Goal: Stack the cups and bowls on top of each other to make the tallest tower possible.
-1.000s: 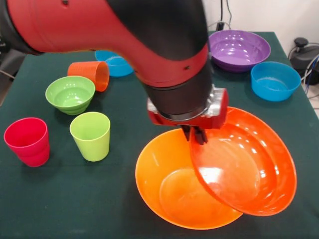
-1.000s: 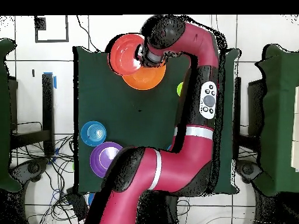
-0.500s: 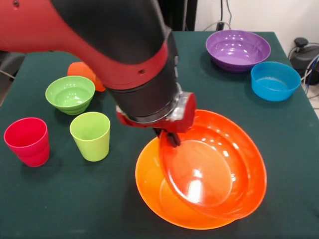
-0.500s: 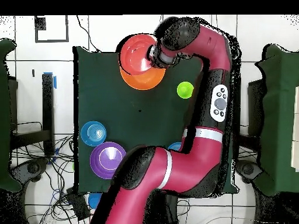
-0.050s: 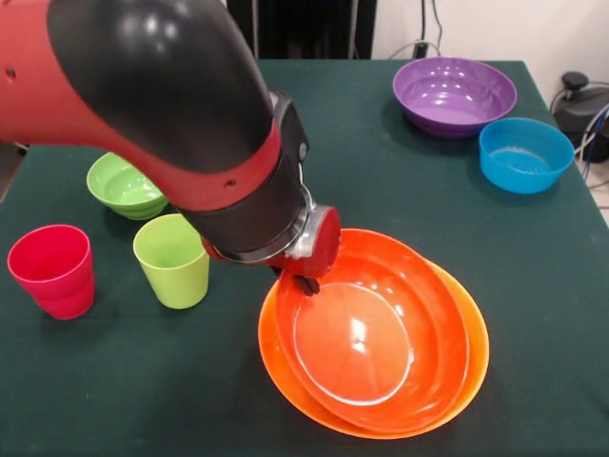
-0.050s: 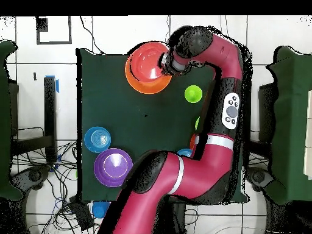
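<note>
At the left rim of the red-orange bowl (image 5: 366,324) sits the gripper (image 5: 304,283), mostly hidden under the arm's (image 5: 181,124) wrist. Only dark finger tips show, right at the rim, and they still pinch the rim. Red-orange bowl is held tilted over the yellow-orange bowl (image 5: 471,357), near centre of the table (image 5: 571,286), a bit off to the left, so the yellow-orange rim shows mainly on the right and near side. Overhead view: the same pair (image 6: 145,68) under the wrist.

Handling guess: thin glossy plastic, light, stiff enough to lift by the rim, slick, so likely to slide or tip in a one-sided pinch. The rim edge is the only real place to take hold of the wide bowls; cups can be pinched on the wall near the lip.

Outward: lime green cup (image 5: 173,259) just left of the arm, upright. Pinkish red cup (image 5: 52,269) further left, upright. Small green bowl (image 5: 119,184) behind them, partly hidden by the arm. Purple bowl (image 5: 455,95) far right, blue bowl (image 5: 525,154) just beside it. All apart from the stack, not yet stacked.
</note>
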